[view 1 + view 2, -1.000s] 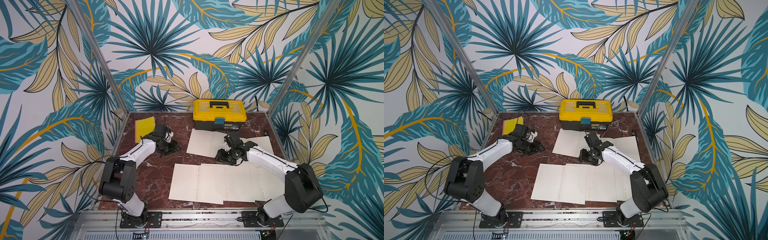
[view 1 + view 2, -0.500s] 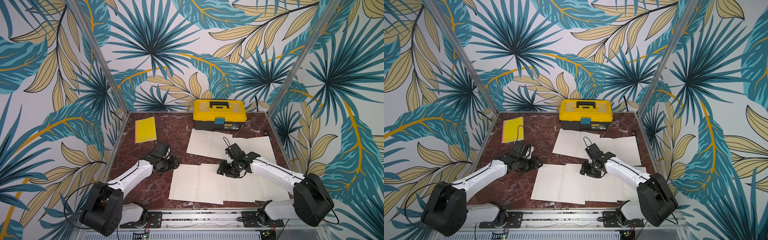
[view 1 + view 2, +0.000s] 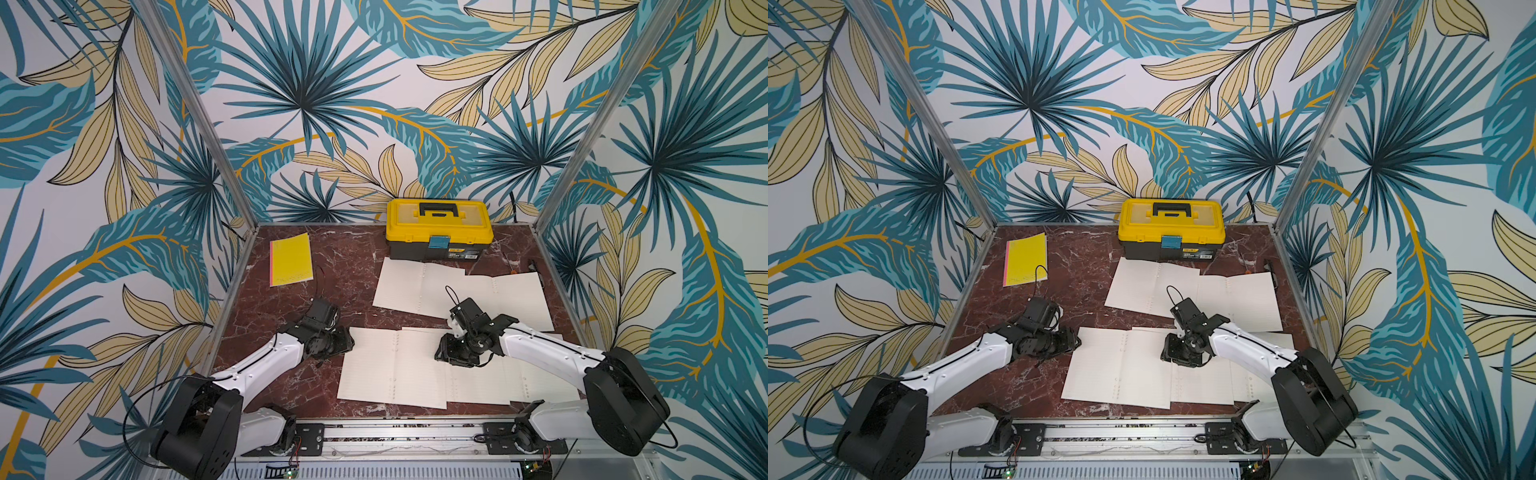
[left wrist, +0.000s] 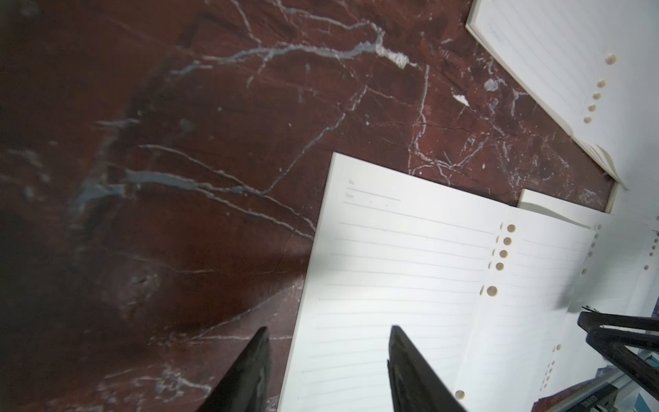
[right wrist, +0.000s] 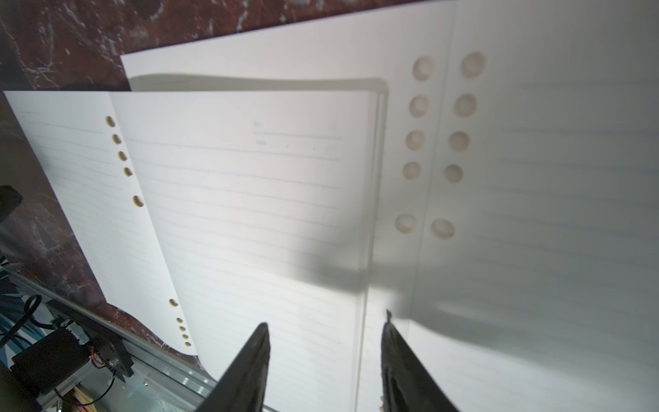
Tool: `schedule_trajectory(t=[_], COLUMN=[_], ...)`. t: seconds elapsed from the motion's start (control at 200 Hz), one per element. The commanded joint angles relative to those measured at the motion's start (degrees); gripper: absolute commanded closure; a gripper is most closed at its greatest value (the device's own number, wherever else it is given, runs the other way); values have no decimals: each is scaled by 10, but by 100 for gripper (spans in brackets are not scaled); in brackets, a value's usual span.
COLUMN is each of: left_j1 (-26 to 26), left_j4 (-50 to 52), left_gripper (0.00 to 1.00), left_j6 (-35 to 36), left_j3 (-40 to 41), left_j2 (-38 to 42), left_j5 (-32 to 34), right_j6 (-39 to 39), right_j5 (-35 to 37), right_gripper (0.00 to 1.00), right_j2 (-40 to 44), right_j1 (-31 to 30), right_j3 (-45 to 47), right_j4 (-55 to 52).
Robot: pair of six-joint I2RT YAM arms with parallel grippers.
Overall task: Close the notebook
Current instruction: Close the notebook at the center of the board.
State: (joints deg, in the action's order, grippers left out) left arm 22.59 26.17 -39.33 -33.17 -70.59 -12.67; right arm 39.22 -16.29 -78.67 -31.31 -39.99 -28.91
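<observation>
Toolbox (image 3: pixel 438 226) seen only in top views; open notebook (image 3: pixel 390 365) flat, white ruled pages, lower centre on counter (image 3: pixel 291 386); left pincer (image 4: pixel 328 326) and right pincer (image 5: pixel 324 324) half apart, gripping nothing.

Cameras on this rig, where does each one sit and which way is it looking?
Both top views: high above the front rail, looking down toward the back wall; left arm and right arm show whole, left gripper at the near open notebook's left edge, right gripper at its right edge.
Left wrist: on the left arm, looking past its open fingers at the table and that edge.
Right wrist: on the right arm, looking past its open fingers onto lined pages.
Shared: all views show that notebook.
</observation>
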Motion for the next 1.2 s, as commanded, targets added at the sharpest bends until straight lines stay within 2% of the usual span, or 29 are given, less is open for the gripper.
schedule_trajectory(t=[0.0, 0.506, 1.192], left_j1=[3, 6, 13], left_j4=[-11, 3, 20], left_gripper=[46, 46, 46], left_j6=[-4, -7, 3], left_j3=[15, 47, 60], left_j2=[11, 39, 30], left_j5=[5, -3, -20], right_j6=[6, 20, 39], right_j5=[-7, -5, -14], right_gripper=[50, 54, 56], right_j2=[-1, -22, -59], right_j1=[-5, -17, -41], right_j3=[12, 29, 27], right_j4=[16, 38, 81])
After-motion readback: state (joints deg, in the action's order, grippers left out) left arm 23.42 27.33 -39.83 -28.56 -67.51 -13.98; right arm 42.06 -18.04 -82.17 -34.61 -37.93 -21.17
